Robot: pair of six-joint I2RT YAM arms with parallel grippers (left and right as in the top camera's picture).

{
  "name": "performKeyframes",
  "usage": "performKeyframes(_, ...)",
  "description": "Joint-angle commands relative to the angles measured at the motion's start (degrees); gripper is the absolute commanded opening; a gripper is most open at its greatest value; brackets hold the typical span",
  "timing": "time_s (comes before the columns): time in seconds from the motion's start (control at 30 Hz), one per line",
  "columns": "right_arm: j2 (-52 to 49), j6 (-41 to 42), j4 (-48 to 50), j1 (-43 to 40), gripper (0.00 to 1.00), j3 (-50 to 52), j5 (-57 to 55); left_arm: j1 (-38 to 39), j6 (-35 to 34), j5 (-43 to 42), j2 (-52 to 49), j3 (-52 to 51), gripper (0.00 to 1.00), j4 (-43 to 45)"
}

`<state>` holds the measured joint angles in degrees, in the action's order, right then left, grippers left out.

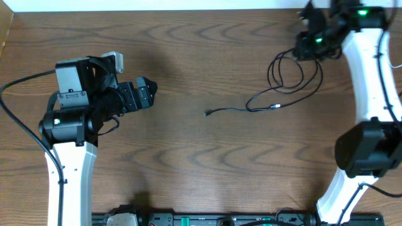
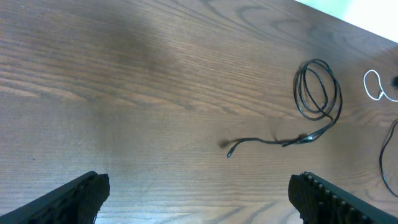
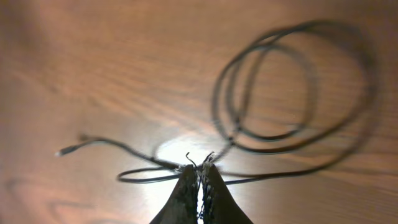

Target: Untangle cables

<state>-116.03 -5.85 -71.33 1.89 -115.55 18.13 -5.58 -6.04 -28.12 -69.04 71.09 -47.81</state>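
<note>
A thin black cable [image 1: 284,88] lies on the brown table at the right, with loose loops and a tail ending in a small plug [image 1: 208,113]. It also shows in the left wrist view [image 2: 318,93] and the right wrist view [image 3: 292,134]. My right gripper [image 1: 306,45] is at the far right, above the loops; its fingers [image 3: 199,169] are shut on nothing. A white cable loop [image 2: 372,86] lies farther right. My left gripper [image 1: 148,94] is open and empty [image 2: 199,202], well left of the plug.
The right arm's white link [image 1: 367,75] stands along the right side of the table, just right of the loops. Another thin dark cord [image 2: 387,162] curves at the right edge of the left wrist view. A dark rail [image 1: 207,220] runs along the front edge.
</note>
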Motion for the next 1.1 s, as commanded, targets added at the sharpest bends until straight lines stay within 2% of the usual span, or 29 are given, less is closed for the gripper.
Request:
performKeyframes(0.0,-0.15,5.42,-1.29,1.97,0.01,-0.59,3.87,-0.2,-0.26,0.35,-0.2,1.25,0.98,-0.15)
performKeyframes(0.1,0.02,12.81,-2.47,2.27,0.01,-0.61,8.33,-0.2,-0.26,0.35,-0.2,1.25,0.98,-0.15)
performKeyframes(0.33,0.04,20.87,-3.93,-1.03,0.01,-0.61,29.79,-0.2,-0.28,0.35,-0.2,1.25,0.98,-0.15)
performKeyframes(0.53,0.04,21.4,-6.27,-4.44,0.01,-0.59,44.54,-0.2,-0.26,0.35,-0.2,1.25,0.98,-0.15)
performKeyframes(0.6,0.04,16.92,-7.91,-5.38,0.01,-0.59,50.38,-0.2,-0.28,0.35,-0.2,1.25,0.98,-0.13)
performKeyframes(0.73,0.04,7.3,-10.84,-6.88,0.01,-0.59,53.7,-0.2,-0.26,0.35,-0.2,1.25,0.98,-0.15)
performKeyframes(1.07,0.04,-0.13,-14.82,-8.76,0.01,-0.59,54.82,-0.2,-0.26,0.35,-0.2,1.25,0.98,-0.15)
